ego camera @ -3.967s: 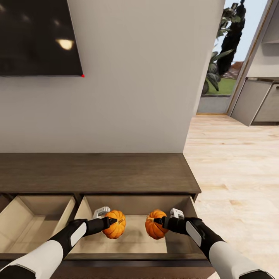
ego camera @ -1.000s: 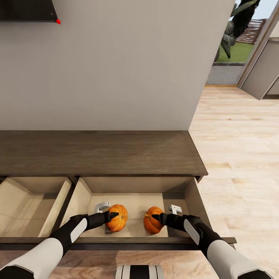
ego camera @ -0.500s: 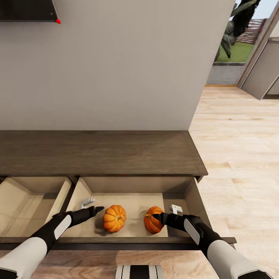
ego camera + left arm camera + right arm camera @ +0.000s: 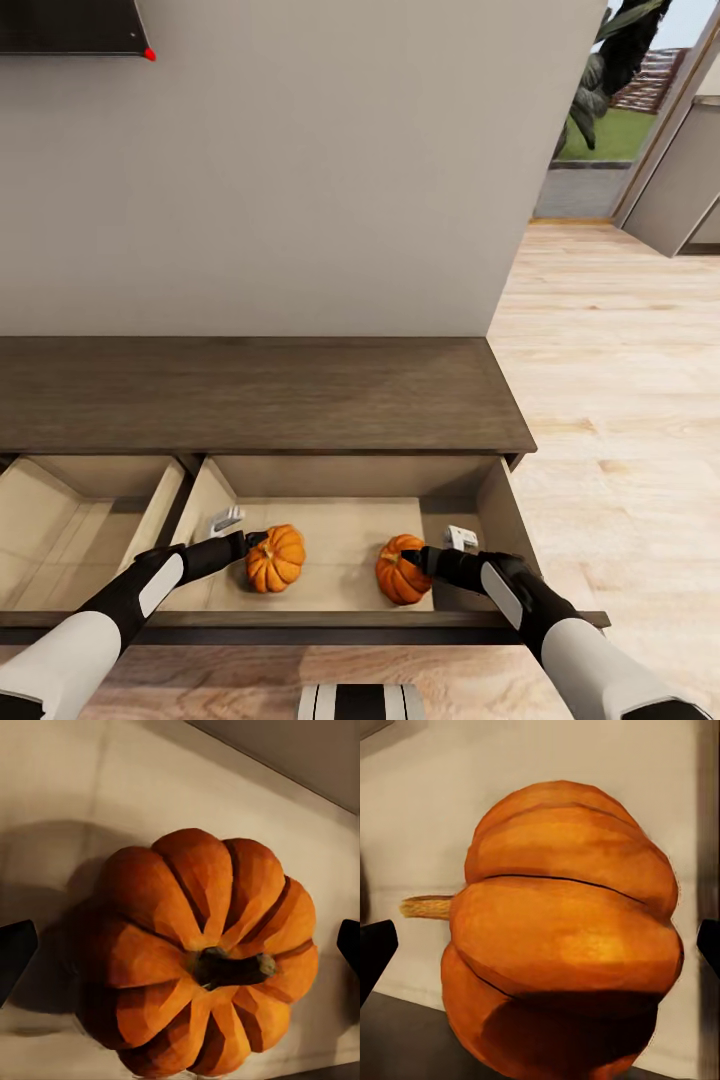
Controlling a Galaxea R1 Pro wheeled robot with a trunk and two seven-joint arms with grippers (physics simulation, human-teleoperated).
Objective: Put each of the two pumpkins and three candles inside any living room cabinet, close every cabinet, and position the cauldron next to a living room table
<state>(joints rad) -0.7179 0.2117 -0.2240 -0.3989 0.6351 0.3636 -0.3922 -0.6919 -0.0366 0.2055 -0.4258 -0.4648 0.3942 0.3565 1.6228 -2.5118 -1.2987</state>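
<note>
Inside the dark-brown wood cabinet's [image 4: 300, 400] open beige drawer, two ribbed orange pumpkins [image 4: 275, 558] sit between spread-fingered left gripper [image 4: 250, 541] and right gripper [image 4: 422, 560].

You've got two ribbed orange pumpkins: the left pumpkin [image 4: 275, 558] carries a dark brown stem, the right pumpkin [image 4: 402, 570] a tan one. They sit in the pale beige drawer [image 4: 340, 530] of the dark-brown wood-grain cabinet [image 4: 260, 395]; the plank floor [image 4: 620, 400] is light.

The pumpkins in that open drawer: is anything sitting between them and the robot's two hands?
Nothing visible does. The left end effector is right beside the left pumpkin, the right end effector beside the right pumpkin, both in the drawer.
</note>
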